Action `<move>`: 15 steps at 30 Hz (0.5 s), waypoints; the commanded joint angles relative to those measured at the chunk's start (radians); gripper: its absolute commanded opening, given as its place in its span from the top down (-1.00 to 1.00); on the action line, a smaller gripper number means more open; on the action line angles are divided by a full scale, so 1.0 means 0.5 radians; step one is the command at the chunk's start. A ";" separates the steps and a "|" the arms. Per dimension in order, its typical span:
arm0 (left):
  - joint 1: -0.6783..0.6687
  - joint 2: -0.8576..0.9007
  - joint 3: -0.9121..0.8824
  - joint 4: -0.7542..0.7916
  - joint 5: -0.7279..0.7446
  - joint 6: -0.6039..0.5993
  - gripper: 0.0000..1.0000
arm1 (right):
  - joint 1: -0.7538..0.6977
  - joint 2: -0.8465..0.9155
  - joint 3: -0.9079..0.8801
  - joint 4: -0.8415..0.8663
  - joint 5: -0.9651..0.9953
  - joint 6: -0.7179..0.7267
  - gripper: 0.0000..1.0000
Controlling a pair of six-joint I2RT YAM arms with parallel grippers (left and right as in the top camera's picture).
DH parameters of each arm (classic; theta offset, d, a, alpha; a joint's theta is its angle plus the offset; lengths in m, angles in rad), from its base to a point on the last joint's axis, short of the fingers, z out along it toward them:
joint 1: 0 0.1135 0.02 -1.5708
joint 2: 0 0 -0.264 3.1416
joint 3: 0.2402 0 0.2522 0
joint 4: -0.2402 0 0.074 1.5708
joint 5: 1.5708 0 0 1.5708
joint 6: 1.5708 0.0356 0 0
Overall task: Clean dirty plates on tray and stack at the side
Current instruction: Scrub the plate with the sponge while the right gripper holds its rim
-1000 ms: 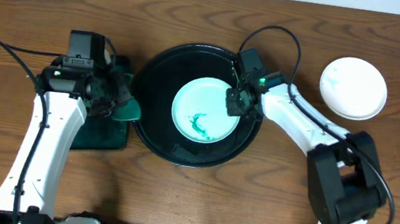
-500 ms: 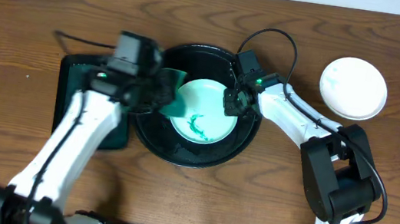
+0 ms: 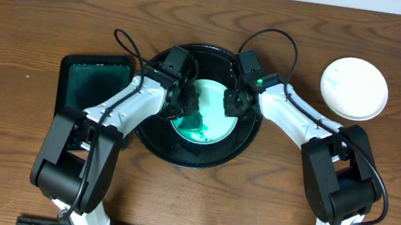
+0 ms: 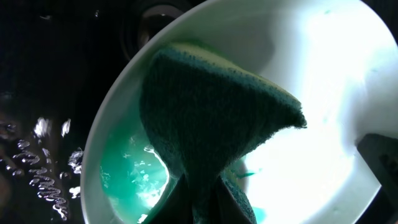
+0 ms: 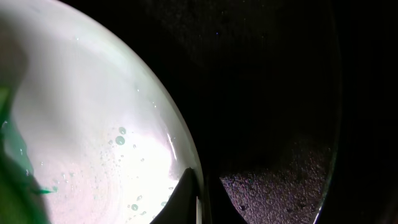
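Observation:
A white plate [image 3: 211,118] smeared with green liquid lies in the round black tray [image 3: 153,133]. My left gripper [image 3: 186,107] is shut on a dark green sponge [image 4: 211,124] and presses it onto the plate's left part [image 4: 323,143]. My right gripper [image 3: 234,101] is shut on the plate's right rim [image 5: 186,168], one finger inside and one outside. A clean white plate [image 3: 354,88] rests on the table at the far right.
A dark rectangular tray with green liquid [image 3: 93,87] sits on the table left of the round tray. The round tray's black wall [image 5: 280,124] rises close around the plate. Cables loop above both arms.
My left arm has swung right from the rectangular tray, carrying the sponge into the round tray and onto the plate. The right gripper has kept its hold on the rim.

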 commanded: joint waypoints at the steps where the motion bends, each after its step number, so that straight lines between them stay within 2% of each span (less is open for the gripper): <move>1: 0.019 0.066 -0.006 -0.023 -0.142 -0.025 0.86 | 0.085 0.106 -0.031 -0.028 -0.121 -0.018 0.97; 7: -0.059 0.084 -0.006 0.076 0.422 0.020 0.85 | 0.085 0.106 -0.031 -0.029 -0.121 -0.019 0.98; 15: -0.169 0.085 -0.006 0.256 0.614 -0.018 0.86 | 0.084 0.106 -0.031 -0.056 -0.120 -0.034 0.98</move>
